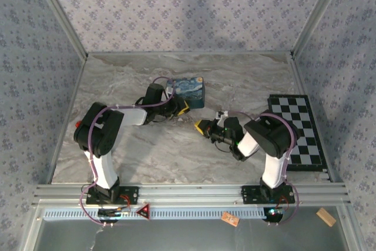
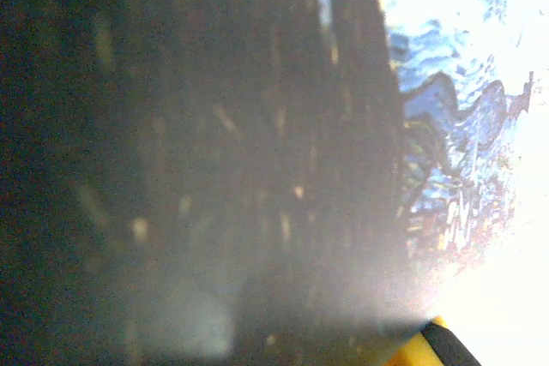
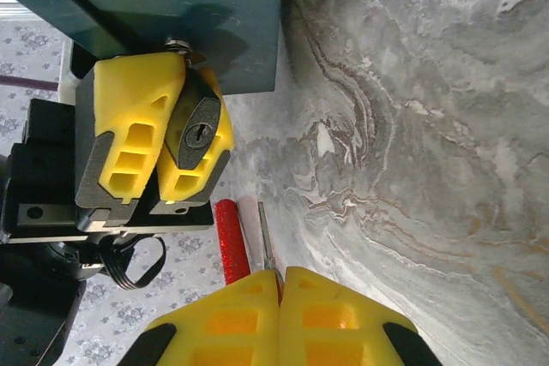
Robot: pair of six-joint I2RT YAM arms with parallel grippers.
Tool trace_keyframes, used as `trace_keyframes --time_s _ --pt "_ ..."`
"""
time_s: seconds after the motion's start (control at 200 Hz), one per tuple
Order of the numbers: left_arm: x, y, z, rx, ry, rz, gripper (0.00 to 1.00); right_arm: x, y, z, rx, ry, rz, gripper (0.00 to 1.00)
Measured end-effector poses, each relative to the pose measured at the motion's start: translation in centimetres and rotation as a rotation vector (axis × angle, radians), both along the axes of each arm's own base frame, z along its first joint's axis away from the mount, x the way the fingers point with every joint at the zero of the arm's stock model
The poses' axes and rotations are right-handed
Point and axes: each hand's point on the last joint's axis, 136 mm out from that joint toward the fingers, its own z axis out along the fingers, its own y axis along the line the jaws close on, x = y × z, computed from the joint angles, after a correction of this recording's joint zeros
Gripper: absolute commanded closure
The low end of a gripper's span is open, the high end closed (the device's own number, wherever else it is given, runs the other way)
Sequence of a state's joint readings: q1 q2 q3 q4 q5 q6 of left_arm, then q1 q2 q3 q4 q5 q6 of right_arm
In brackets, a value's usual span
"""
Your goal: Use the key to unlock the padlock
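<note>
The padlock (image 3: 196,130), small and dark with its keyhole facing the right wrist camera, is clamped between the yellow fingers (image 3: 129,126) of my left gripper (image 1: 183,108), which hovers just in front of the blue swirl-painted box (image 1: 187,92). My right gripper (image 3: 280,273) is shut on the key (image 3: 266,237). Its thin metal blade sticks out from the fingertips and points toward the padlock, a short gap away. A red glittery rod (image 3: 232,242) runs beside the blade. In the top view my right gripper (image 1: 202,126) sits just right of the left one. The left wrist view is dark and blurred.
The box's dark side (image 3: 171,6) stands right behind the padlock. A black-and-white checkered board (image 1: 299,130) lies at the table's right edge. Patterned walls close in the marbled tabletop (image 1: 147,151) on three sides.
</note>
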State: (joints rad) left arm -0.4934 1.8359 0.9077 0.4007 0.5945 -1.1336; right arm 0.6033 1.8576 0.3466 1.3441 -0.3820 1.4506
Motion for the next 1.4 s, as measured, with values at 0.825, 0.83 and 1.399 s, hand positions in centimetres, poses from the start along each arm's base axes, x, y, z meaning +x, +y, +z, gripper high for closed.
trace_keyframes --time_s 0.825,0.83,1.399 --pt "-0.2 -0.3 0.0 -0.003 0.005 -0.006 0.98 2.6 0.6 1.8 0.033 -0.075 -0.003 1.0" --pt "-0.2 -0.3 0.0 -0.003 0.005 -0.006 0.98 2.6 0.6 1.7 0.032 -0.074 -0.003 1.0" --pt "-0.2 -0.4 0.2 -0.012 0.003 -0.01 0.98 2.5 0.6 0.2 0.009 -0.049 0.001 1.0"
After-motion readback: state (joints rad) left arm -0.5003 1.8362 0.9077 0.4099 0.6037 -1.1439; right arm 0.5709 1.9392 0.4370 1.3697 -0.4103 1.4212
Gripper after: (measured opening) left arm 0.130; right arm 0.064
